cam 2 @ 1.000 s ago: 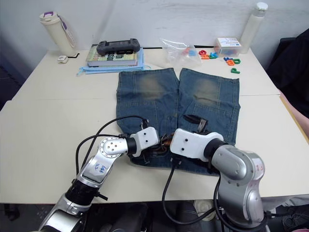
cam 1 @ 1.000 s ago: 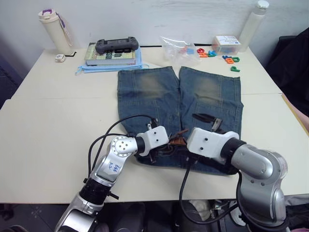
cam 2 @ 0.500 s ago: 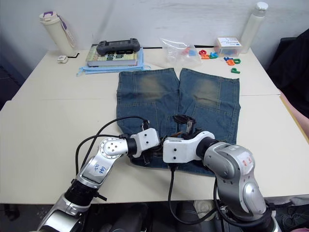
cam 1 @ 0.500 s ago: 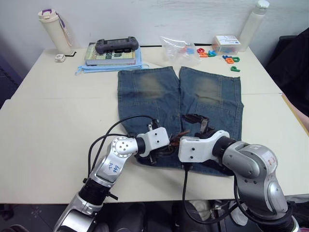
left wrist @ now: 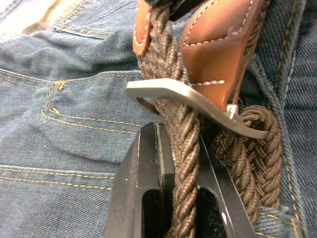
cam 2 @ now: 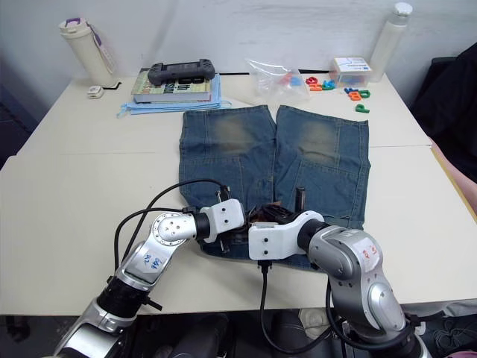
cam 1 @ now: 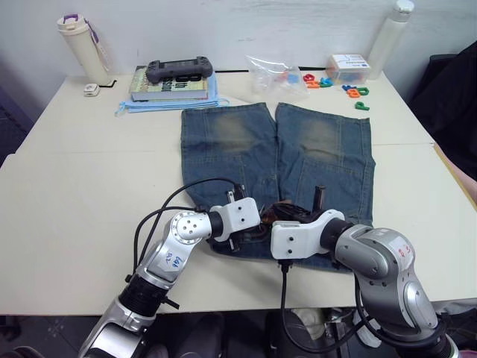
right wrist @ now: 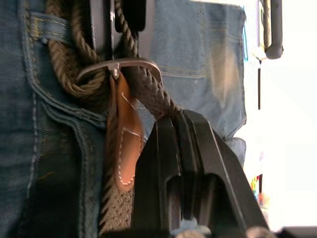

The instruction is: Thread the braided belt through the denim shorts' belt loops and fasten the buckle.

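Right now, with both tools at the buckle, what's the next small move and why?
Probably pull the right tool away from the buckle, drawing the braided belt further through. Both tools grip the strap on either side of the metal frame, which the strap already passes through; the left tool can steady it.

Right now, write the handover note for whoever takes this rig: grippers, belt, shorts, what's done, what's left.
Left gripper: shut on the braided belt, just short of the buckle.
Right gripper: also shut on the braided belt, on the buckle's other side.
Denim shorts lie flat on the table, waistband toward the robot, both grippers working at its middle.
Done: belt sits along the waistband; the strap passes through the buckle frame.
Left: prong seating cannot be confirmed; finish fastening, check the loops.
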